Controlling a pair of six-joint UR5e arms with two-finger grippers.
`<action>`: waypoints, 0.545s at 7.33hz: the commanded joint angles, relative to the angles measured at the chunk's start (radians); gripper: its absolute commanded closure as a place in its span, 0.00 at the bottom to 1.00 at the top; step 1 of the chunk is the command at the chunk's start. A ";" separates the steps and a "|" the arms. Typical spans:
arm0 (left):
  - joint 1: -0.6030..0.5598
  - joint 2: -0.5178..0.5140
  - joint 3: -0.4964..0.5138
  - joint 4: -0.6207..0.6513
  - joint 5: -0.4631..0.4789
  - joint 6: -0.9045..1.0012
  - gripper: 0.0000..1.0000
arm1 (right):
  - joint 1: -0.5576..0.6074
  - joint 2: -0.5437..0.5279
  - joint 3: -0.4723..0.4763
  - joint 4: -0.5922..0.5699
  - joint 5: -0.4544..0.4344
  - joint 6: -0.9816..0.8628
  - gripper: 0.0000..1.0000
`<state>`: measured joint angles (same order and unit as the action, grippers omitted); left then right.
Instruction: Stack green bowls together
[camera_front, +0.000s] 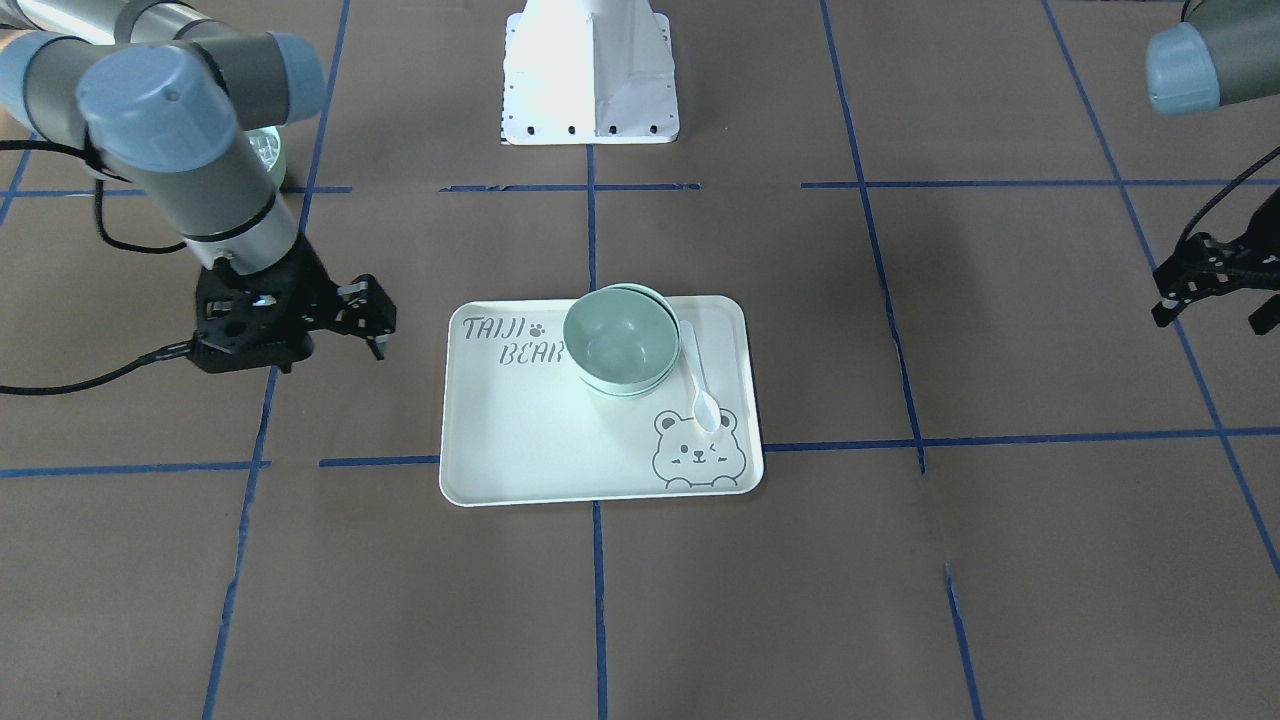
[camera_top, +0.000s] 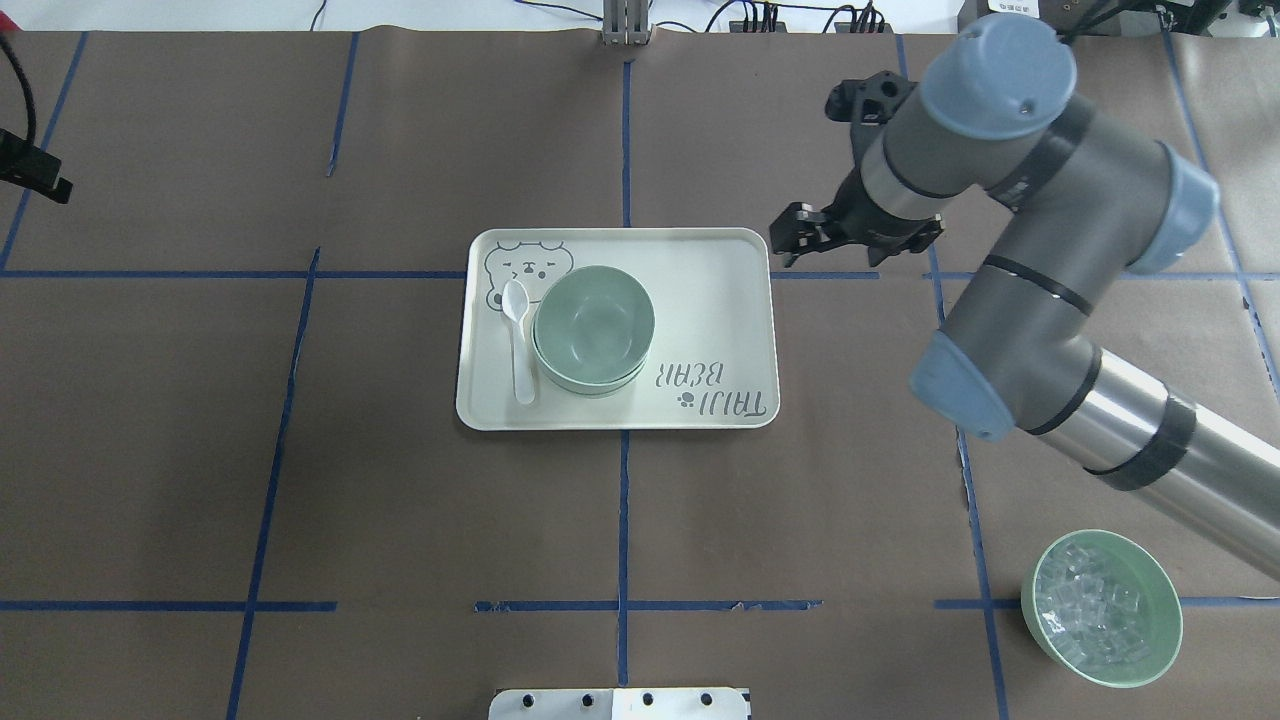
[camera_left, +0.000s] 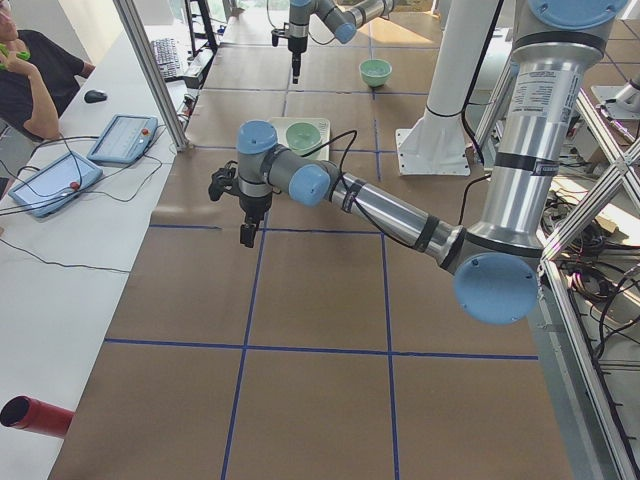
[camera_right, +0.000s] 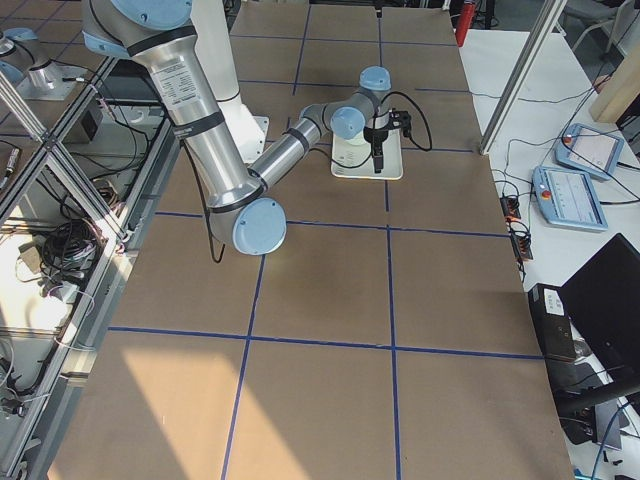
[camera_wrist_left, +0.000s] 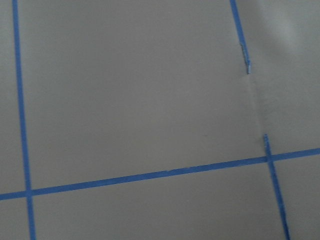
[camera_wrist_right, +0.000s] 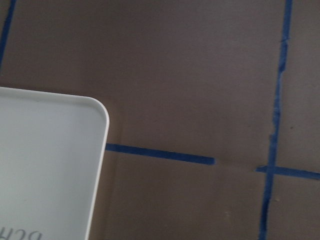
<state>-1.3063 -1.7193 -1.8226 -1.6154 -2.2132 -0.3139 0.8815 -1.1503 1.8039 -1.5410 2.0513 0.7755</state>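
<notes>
The pale mint-green bowls (camera_front: 620, 340) sit nested in one slightly offset stack on the bear-print tray (camera_front: 520, 440). The stack also shows in the overhead view (camera_top: 593, 328) and small in the exterior left view (camera_left: 304, 139). My right gripper (camera_front: 372, 318) hovers over the table beside the tray's "TAIJI BEAR" end, open and empty; in the overhead view it (camera_top: 790, 237) is just off the tray's far right corner. My left gripper (camera_front: 1212, 310) is far off at the table's side, open and empty. The right wrist view shows only a tray corner (camera_wrist_right: 45, 165).
A white spoon (camera_top: 518, 340) lies on the tray next to the stack. A green bowl of clear ice-like cubes (camera_top: 1100, 608) stands near the robot's right, partly behind the right arm (camera_front: 265, 150). The white base mount (camera_front: 590, 80) is at the robot's side.
</notes>
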 joint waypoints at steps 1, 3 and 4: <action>-0.112 0.012 0.076 0.070 -0.022 0.239 0.00 | 0.211 -0.158 -0.017 -0.004 0.129 -0.376 0.00; -0.220 0.014 0.220 0.094 -0.117 0.459 0.00 | 0.449 -0.227 -0.177 -0.001 0.324 -0.722 0.00; -0.241 0.027 0.244 0.094 -0.117 0.501 0.00 | 0.543 -0.261 -0.248 0.002 0.354 -0.878 0.00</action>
<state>-1.5090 -1.7025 -1.6289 -1.5285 -2.3127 0.1021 1.2952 -1.3702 1.6493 -1.5413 2.3343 0.1035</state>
